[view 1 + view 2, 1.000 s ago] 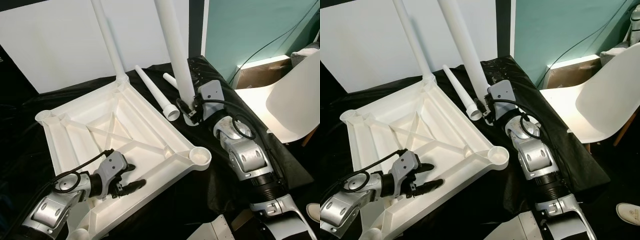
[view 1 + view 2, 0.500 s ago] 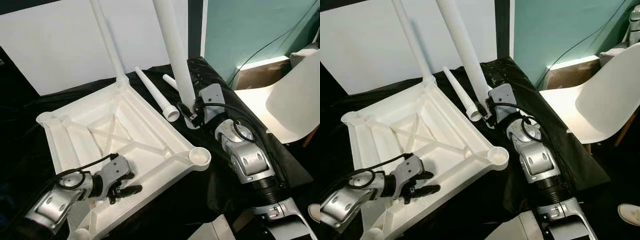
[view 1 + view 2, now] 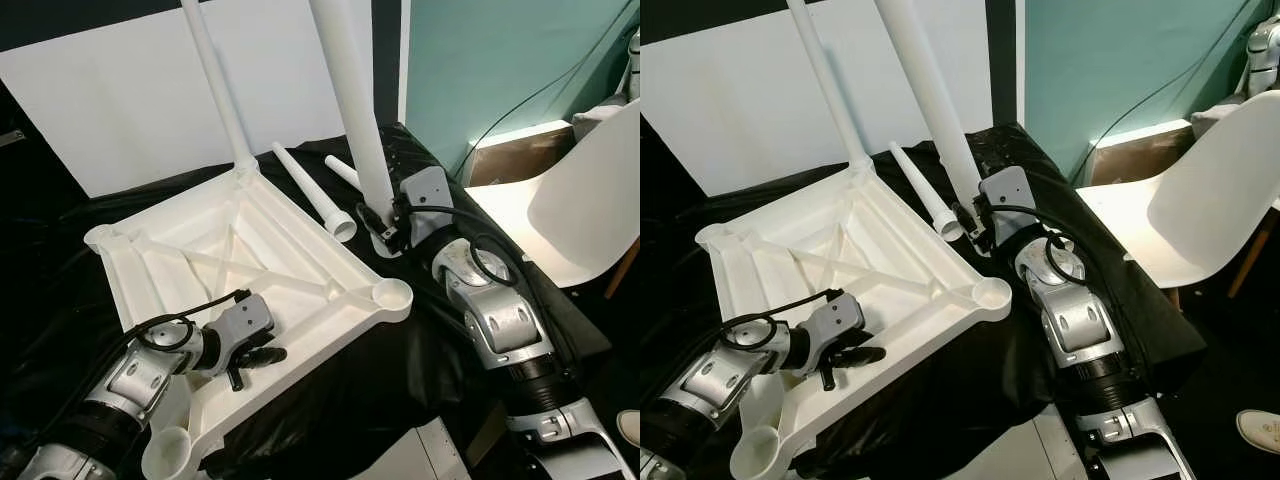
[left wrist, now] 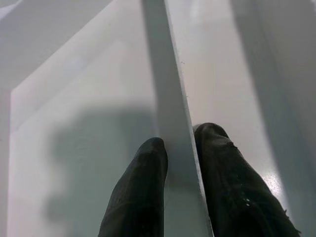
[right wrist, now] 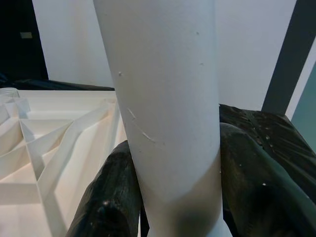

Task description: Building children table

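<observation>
- Tabletop [image 3: 250, 250], white and upside down, lay on black cloth [image 3: 380, 390].
- Left pincer [image 4: 178, 163] pinched one of its inner ribs.
- Right pincer [image 3: 385, 228] clamped an upright leg [image 3: 352, 100], far right.

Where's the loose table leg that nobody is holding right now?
The loose leg lies on the black cloth beyond the upturned tabletop, between the fitted corner leg and the leg in the right tool.

L gripper [image 3: 262, 357] low, arm bent, fingers pinched close. R gripper [image 3: 379, 222] reached fwd, fingers clamped, seemingly firm, wrist tilted up.
</observation>
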